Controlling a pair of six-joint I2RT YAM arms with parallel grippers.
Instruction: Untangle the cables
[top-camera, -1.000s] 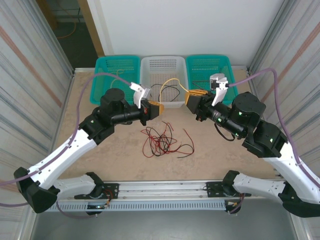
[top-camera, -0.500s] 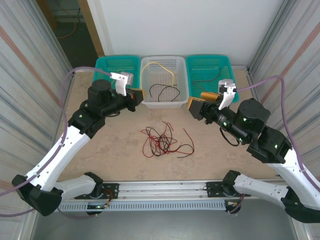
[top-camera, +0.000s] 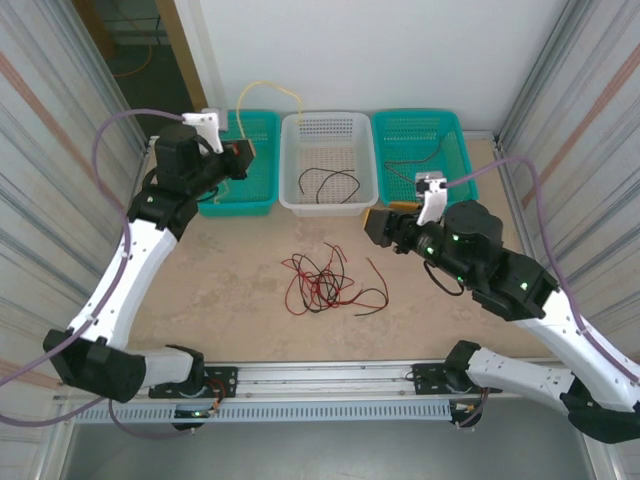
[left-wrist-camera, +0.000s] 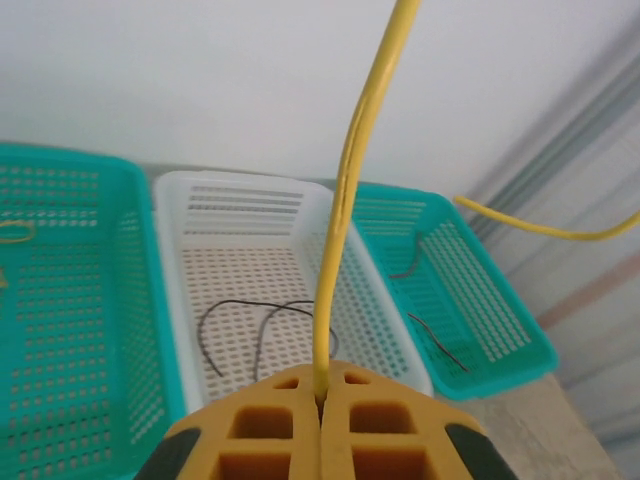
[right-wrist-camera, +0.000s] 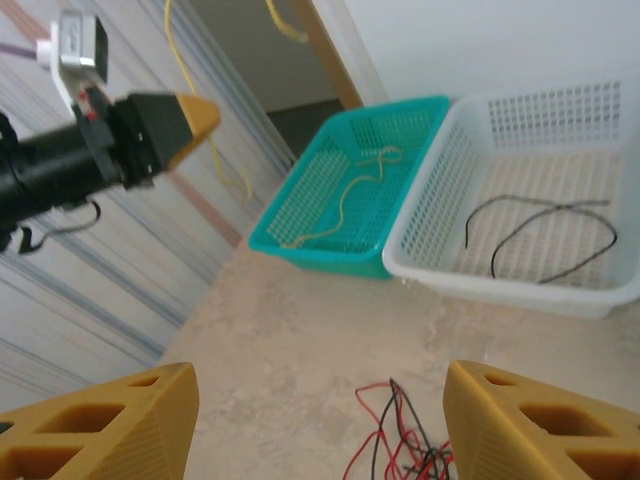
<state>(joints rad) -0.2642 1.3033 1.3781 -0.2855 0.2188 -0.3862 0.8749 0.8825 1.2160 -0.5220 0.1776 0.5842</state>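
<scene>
left gripper is pressed together on the yellow cable, pinching it right at the fingertips. the cable rises straight out of the tips, arcs high above them and hangs down beyond, toward the white basket. step in hand, as i read it: carry this freed cable to the teal basket just under and beside the left gripper. best to hold the pinch firm until the loose end swings clear of the white basket's rim, then go low over the teal mesh before letting go, so the springy wire does not flick out. right gripper is spread wide, nothing between its fingers. the tangle of red and black cables lies on the table below and just ahead of it, thin loose loops crossing each other. one black cable lies alone in the white basket, well ahead of the right gripper. a tan cable is in the teal basket.
</scene>
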